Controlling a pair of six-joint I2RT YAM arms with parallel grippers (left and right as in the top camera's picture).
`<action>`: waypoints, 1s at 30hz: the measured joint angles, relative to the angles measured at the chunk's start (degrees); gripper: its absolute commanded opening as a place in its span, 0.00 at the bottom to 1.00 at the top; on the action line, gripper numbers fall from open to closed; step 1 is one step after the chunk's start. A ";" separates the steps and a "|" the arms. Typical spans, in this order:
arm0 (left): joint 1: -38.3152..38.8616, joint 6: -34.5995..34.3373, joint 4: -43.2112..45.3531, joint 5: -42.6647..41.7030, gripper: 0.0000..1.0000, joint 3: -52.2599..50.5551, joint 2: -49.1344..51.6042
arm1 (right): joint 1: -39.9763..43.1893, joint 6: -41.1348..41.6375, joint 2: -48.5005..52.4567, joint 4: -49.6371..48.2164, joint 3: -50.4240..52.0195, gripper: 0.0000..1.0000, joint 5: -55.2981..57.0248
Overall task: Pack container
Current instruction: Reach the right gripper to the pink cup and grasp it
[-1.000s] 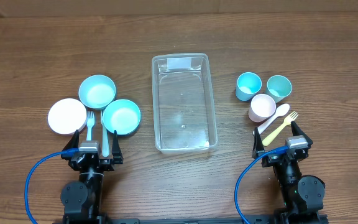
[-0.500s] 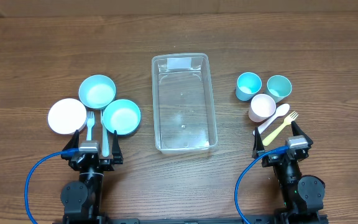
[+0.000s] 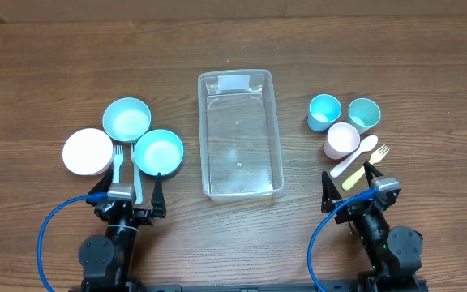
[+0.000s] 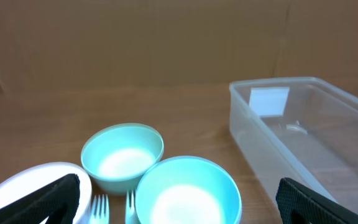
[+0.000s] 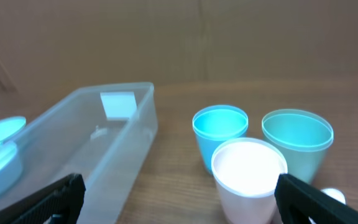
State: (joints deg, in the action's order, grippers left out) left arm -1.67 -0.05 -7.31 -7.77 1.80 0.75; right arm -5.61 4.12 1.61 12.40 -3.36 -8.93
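Note:
The container point(image 3: 203, 138) is a clear rectangular tub, empty, at the table's centre. It also shows at the right of the left wrist view point(image 4: 303, 134) and at the left of the right wrist view point(image 5: 98, 130). My left gripper point(image 3: 128, 193) is open and empty, just in front of the near teal bowl point(image 3: 159, 152) and two pale forks point(image 3: 117, 162). In its wrist view point(image 4: 176, 202) the jaws are wide apart. My right gripper point(image 3: 349, 185) is open and empty in front of the pink cup point(image 3: 343, 139), and its wrist view point(image 5: 182, 199) shows the jaws spread.
A second teal bowl point(image 3: 126, 118) and a white bowl point(image 3: 87, 151) sit at the left. A blue cup point(image 3: 324, 109) and a teal cup point(image 3: 364, 113) stand at the right, with a white spoon point(image 3: 355, 156) and a yellow fork point(image 3: 366, 167) beside them.
Both grippers have shifted slightly: the left has turned a little to the right, the right a little to the left. The objects have not moved.

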 measured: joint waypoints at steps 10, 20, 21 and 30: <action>0.00 -2.80 -11.19 -0.61 1.00 22.80 13.94 | 0.00 1.31 27.19 15.41 -29.75 1.00 -0.72; 0.00 -2.97 -34.42 -0.61 1.00 60.13 51.12 | 0.02 2.34 57.37 31.85 -59.71 1.00 -1.53; 0.00 -2.97 -36.02 -0.61 1.00 63.04 54.55 | 0.00 2.99 58.55 32.35 -59.98 1.00 -2.82; 0.00 -2.97 -37.29 -0.66 1.00 66.18 69.24 | 0.57 6.64 68.91 41.53 -67.60 1.00 6.19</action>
State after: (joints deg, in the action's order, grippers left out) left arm -1.67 -3.03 -44.60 -8.43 67.99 70.00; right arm -5.04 10.76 70.52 53.93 -70.96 -2.74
